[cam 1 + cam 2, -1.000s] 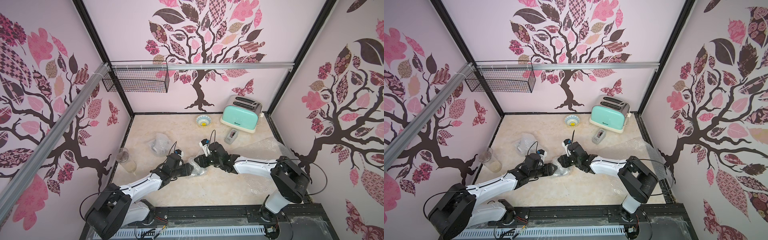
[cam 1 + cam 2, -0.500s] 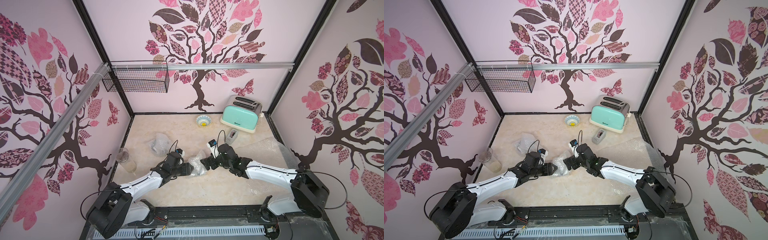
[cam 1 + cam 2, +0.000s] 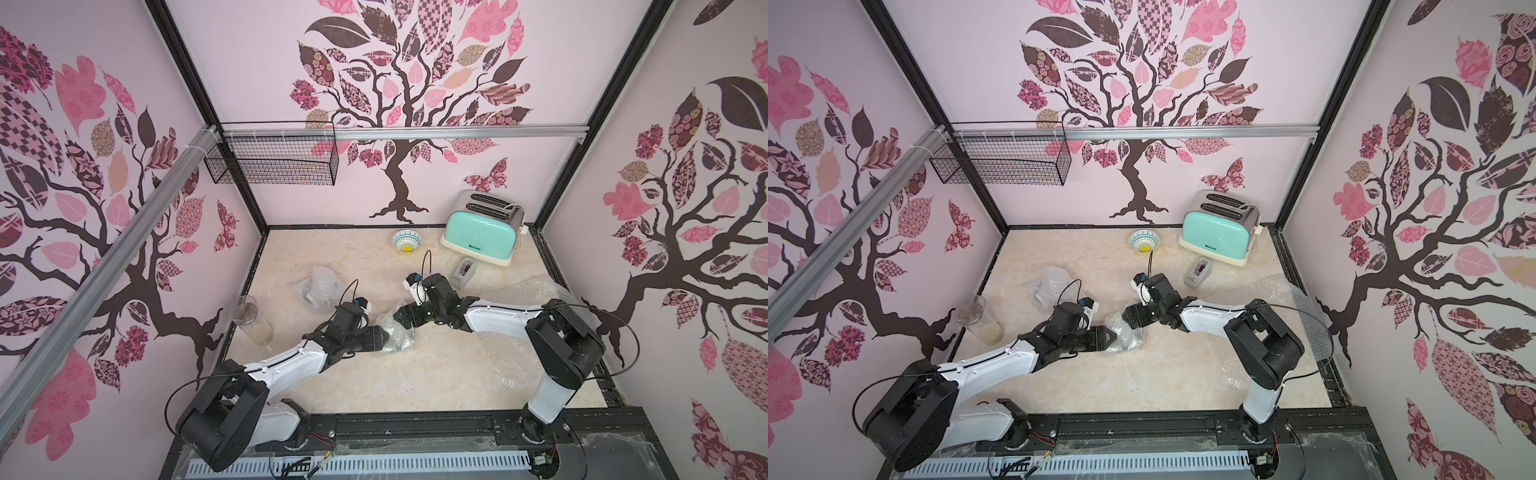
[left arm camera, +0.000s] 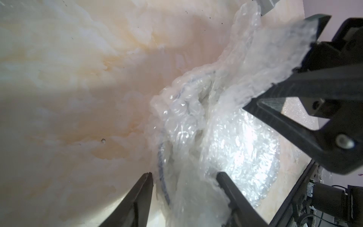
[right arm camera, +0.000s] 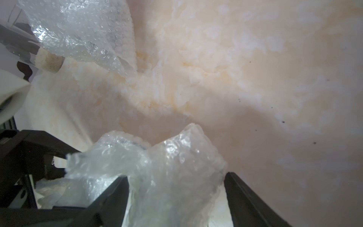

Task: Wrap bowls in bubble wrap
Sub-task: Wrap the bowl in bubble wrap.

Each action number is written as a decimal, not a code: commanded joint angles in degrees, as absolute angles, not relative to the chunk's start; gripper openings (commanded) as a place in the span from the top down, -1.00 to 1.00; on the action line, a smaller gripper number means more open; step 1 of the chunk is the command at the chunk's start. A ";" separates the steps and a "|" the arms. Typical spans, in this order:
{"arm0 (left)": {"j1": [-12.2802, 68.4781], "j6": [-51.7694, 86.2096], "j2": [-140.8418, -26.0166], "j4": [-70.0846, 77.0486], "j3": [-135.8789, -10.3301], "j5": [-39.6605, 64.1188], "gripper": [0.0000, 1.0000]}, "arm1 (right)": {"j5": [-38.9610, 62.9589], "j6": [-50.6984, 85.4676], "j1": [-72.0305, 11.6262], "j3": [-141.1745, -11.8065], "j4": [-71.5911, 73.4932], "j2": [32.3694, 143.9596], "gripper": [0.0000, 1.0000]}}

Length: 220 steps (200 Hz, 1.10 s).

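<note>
Bubble wrap [image 3: 395, 336] is lying crumpled mid-worktop [image 3: 365, 386] round a bowl [image 4: 161, 155], only the blue rim showing through. Left gripper [image 3: 381, 338] is straddling this bundle from its own side, jaws standing apart with the rim between them; whether they are pinching cannot be told. Right gripper [image 3: 400, 319] is meeting it from the opposite side, jaws apart, a loose flap [image 5: 170, 157] rising between them. Judgement: the flap is lying nearer the right arm, so folding it over toward the left jaws is falling to that arm. Bare bowl [image 3: 407, 241] is waiting at the back.
</note>
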State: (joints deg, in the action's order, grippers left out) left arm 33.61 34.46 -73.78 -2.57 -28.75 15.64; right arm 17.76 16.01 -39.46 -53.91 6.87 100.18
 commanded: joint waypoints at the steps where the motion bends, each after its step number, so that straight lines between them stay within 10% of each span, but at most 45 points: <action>1: 33.26 33.55 -73.77 -5.07 -30.18 14.01 -0.27 | 24.16 19.99 -39.69 -52.79 6.74 101.40 -0.41; 141: 38.40 57.62 -51.07 -14.09 -21.98 13.58 -0.77 | 22.15 42.89 -40.85 -38.36 18.58 95.91 -0.16; 220: 40.13 62.01 -63.39 -0.86 -22.23 15.54 -0.82 | 21.27 51.02 -43.89 -35.48 22.36 95.20 -0.16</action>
